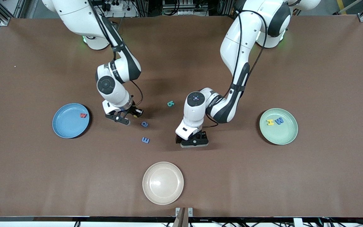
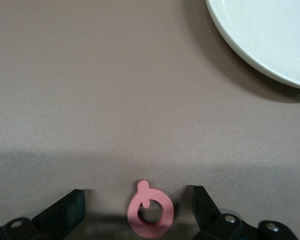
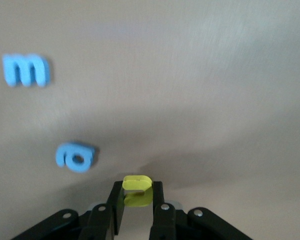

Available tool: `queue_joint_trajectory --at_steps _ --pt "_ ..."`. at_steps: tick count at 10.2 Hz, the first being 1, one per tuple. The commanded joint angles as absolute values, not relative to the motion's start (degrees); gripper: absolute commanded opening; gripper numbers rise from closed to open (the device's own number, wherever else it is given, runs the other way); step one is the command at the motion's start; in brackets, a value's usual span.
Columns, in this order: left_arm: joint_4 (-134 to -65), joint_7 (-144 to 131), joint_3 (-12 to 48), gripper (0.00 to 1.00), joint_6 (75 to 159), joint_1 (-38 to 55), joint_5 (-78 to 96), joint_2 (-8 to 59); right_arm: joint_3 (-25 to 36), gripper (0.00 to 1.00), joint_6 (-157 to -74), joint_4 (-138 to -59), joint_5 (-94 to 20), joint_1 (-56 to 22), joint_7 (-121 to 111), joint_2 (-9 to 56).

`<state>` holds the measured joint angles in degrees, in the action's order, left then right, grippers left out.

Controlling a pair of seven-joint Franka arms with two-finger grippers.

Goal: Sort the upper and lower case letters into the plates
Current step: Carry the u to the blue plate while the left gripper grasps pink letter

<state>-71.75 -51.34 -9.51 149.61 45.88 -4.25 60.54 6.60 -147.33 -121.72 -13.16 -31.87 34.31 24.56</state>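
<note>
Read the worktop (image 1: 263, 189) as a dial seen from the front camera, with 12 at the arms' bases.

The blue plate (image 1: 66, 126) sits at 9 and holds a red W (image 1: 83, 115) near its rim. The mint plate (image 1: 284, 134) sits at 3 and holds a yellow H (image 1: 270, 122) and a blue W (image 1: 279, 120) side by side. A cream plate (image 1: 163, 183) lies at 6.

The right hand (image 1: 128, 117) hangs low over the worktop, between the blue plate and the dial's centre. Its fingers are pressed together, pinching a yellow letter (image 3: 137, 190).

Three letters lie loose near the centre:
- a round blue letter (image 1: 144, 124), close by the right hand
- a blue m (image 1: 145, 140), at 6 from the round one
- a teal letter (image 1: 170, 103), at about 2 from the round one

The left hand (image 1: 194, 142) is down at the worktop, toward 5 from the teal letter. It is spread, with a finger (image 2: 65, 212) on each side of a pink letter (image 2: 150, 210) lying flat between them. Neither finger touches the letter.
</note>
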Motion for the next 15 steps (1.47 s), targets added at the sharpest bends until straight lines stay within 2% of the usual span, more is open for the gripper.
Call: queue_joint_trajectory --at_steps 1,2,3,5,9,10,11,12,15 --pt "-69.70 -53.88 -10.20 0.77 150.03 46.93 -4.75 62.93 6.76 0.00 -138.90 -116.83 -13.62 -24.55 23.60 22.76" --pt "-69.78 -53.88 -10.20 0.63 150.03 46.93 -4.83 63.02 7.64 0.00 -137.82 -115.85 -12.93 -22.26 18.77 22.85" --pt "-69.79 -53.79 -10.20 0.53 150.03 46.85 -4.83 63.02 9.82 0.00 -137.73 -115.40 -10.57 -20.58 13.94 23.29" --pt "-69.79 -53.70 -10.19 0.48 150.03 46.85 -4.83 63.02 14.48 0.00 -137.64 -115.40 -7.56 -17.68 2.17 23.90" --pt "-69.79 -52.82 -10.46 0.25 150.03 46.49 -4.83 62.75 19.15 0.00 -137.55 -115.49 -7.47 -12.92 -15.00 24.26" --pt "-69.79 -52.82 -10.46 0.20 149.94 46.49 -4.83 62.67 20.29 0.05 -137.11 -115.49 -7.47 -12.75 -17.03 24.52" --pt "-69.96 -52.65 -10.46 0.18 149.51 46.41 -4.92 62.40 20.56 0.49 -137.02 -115.49 -7.47 -12.74 -17.92 24.61" --pt "-69.96 -52.56 -10.46 0.17 147.85 46.41 -4.83 62.14 20.57 0.99 -136.93 -115.49 -7.56 -12.83 -17.84 24.70" --pt "-69.79 -45.99 -9.32 0.13 137.93 43.17 -3.96 57.68 20.04 1.00 -136.85 -115.05 -8.08 -14.14 -17.32 24.70"
